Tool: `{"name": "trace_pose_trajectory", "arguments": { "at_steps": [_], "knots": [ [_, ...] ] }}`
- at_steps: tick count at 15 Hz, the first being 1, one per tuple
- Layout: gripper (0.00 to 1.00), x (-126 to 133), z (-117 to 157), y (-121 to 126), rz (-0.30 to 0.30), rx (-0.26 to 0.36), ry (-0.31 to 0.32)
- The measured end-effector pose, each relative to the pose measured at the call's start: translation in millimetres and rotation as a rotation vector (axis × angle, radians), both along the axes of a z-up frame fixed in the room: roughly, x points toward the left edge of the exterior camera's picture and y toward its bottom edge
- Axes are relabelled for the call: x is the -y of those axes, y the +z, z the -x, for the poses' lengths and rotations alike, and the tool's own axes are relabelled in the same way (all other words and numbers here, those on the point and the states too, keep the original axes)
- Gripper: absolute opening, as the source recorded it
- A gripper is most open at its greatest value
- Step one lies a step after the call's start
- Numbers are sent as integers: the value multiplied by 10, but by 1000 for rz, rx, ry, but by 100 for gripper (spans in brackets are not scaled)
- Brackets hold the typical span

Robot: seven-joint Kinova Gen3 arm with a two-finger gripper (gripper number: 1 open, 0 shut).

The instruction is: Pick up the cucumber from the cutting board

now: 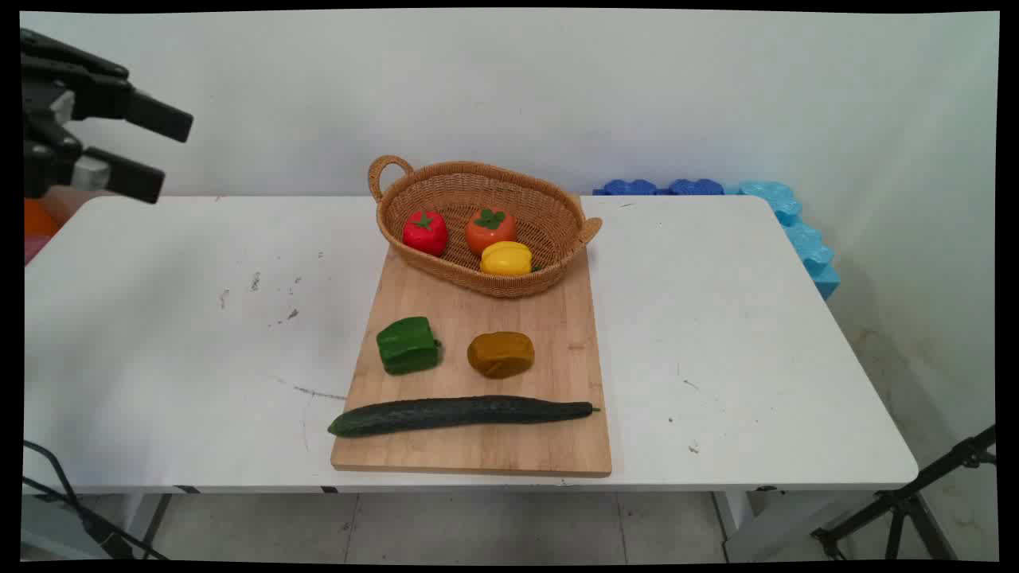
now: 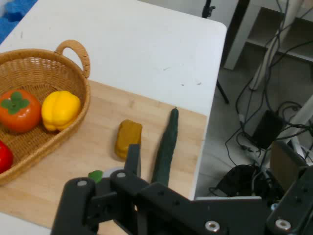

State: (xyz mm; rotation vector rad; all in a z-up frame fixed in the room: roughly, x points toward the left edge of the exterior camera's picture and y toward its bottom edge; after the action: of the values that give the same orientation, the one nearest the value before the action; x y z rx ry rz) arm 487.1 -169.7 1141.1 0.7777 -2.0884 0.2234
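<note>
White table (image 1: 716,334) is carrying a board (image 1: 557,446); cucumber (image 1: 462,414), green pepper (image 1: 407,345) and a brown piece (image 1: 501,354) are lying on it; a basket (image 1: 549,208) is holding three fruits; the gripper (image 1: 155,151) is hovering upper left, fingers spread, gripping nothing.

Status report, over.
Gripper open, empty, high off the table's left end. Cucumber, green pepper, brown piece on board. Three items in basket.
</note>
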Motion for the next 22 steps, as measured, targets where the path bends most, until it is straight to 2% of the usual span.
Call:
{"name": "trace_pose_trajectory", "arguments": {
  "at_steps": [5,10,14,22],
  "knots": [
    [100,278,56,-51,-17,28,21],
    [100,675,295,-279,-73,68,16],
    [100,859,641,-659,-135,125,-2],
    [100,1007,1402,-1730,-255,267,-10]
  ]
}}
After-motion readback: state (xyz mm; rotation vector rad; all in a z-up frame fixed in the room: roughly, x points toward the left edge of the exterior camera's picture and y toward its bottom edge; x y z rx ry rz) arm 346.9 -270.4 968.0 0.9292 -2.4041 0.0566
